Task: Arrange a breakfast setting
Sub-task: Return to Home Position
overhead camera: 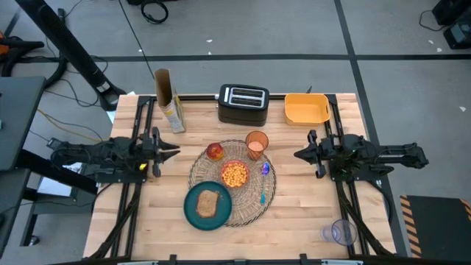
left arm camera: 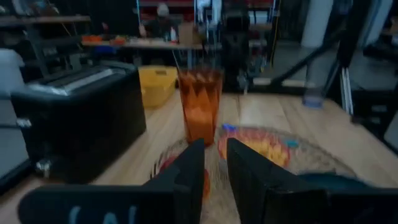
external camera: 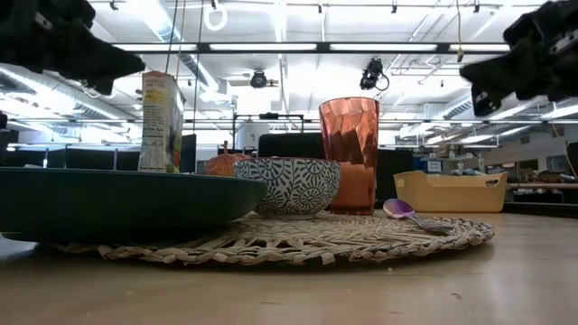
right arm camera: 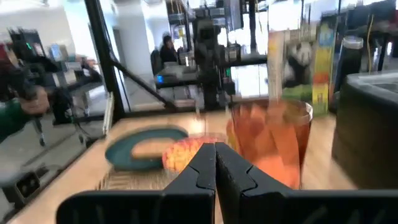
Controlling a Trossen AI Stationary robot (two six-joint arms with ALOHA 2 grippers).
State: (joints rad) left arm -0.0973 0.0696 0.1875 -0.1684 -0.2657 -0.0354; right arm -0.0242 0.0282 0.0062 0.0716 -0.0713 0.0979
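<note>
From my end the breakfast setting looks fully laid, so I judge the step in hand to be parking the arms, with nothing on the mat needing another touch. In the high view the woven mat (overhead camera: 246, 210) lies mid-bench (overhead camera: 309, 213). The plate (overhead camera: 193, 215) overlaps its front-left edge with the toast (overhead camera: 207, 204) on it, and the bowl (overhead camera: 235, 174) sits at the centre. The spoon (overhead camera: 264, 184) lies just right of the bowl, the cup (overhead camera: 256, 145) stands behind it to the right, and the apple (overhead camera: 215, 152) is behind it to the left. The left gripper (overhead camera: 175, 153) hangs left of the mat and the right gripper (overhead camera: 296, 154) right of it, neither touching anything. As I read it, the next move calls only for settling each arm at rest without swinging over the cup, the tallest piece. The overhead cannot tell me the fingers. The left wrist view shows the left gripper (left arm camera: 215, 149) parted by a narrow slit and empty. The right wrist view shows the right gripper (right arm camera: 216, 152) pressed closed on nothing. The low view hides the toast behind the plate's rim, yet it shows the cup (external camera: 349, 153) upright and the spoon (external camera: 402, 210) lying on the mat.
</note>
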